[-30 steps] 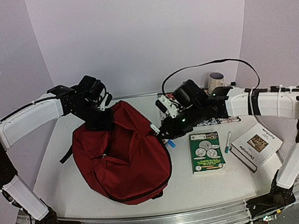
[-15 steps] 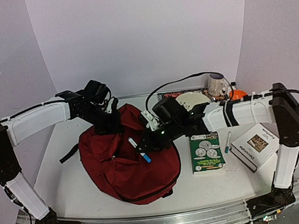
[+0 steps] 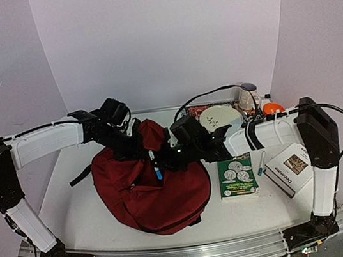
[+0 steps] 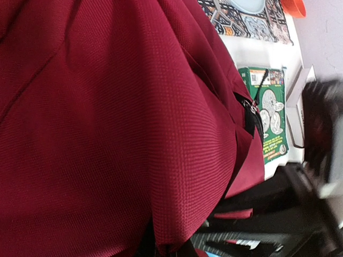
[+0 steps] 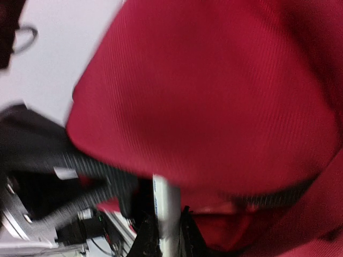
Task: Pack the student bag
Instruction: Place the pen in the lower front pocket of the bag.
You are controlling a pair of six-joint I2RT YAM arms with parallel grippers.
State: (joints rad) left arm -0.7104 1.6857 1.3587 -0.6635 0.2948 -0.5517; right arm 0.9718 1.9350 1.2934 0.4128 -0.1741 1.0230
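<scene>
The student bag (image 3: 148, 190), dark red and soft, lies at the middle of the table. My left gripper (image 3: 132, 144) is shut on a fold of its upper fabric and holds it raised. In the left wrist view the red cloth (image 4: 118, 118) fills the frame, pinched at the bottom by my left gripper (image 4: 170, 249), and the black zipper (image 4: 251, 110) shows at the right. My right gripper (image 3: 167, 157) is shut on a white pen with a blue cap (image 3: 155, 165), which points down at the bag's top. In the right wrist view the pen (image 5: 165, 206) stands between the fingers of my right gripper (image 5: 167, 235), close against the bag (image 5: 214, 91).
A green book (image 3: 237, 177), a second pen (image 3: 260, 163) and a white book (image 3: 293, 168) lie right of the bag. Behind them are a pale plate (image 3: 219, 118), a patterned mat (image 3: 198, 109), a cup (image 3: 248, 95) and an orange object (image 3: 273, 107). A black strap (image 3: 78, 176) trails left.
My right gripper has carried the pen leftward, from the bag's right edge to over its top. My left gripper has shifted slightly right, and the bag has shifted a little to the right.
</scene>
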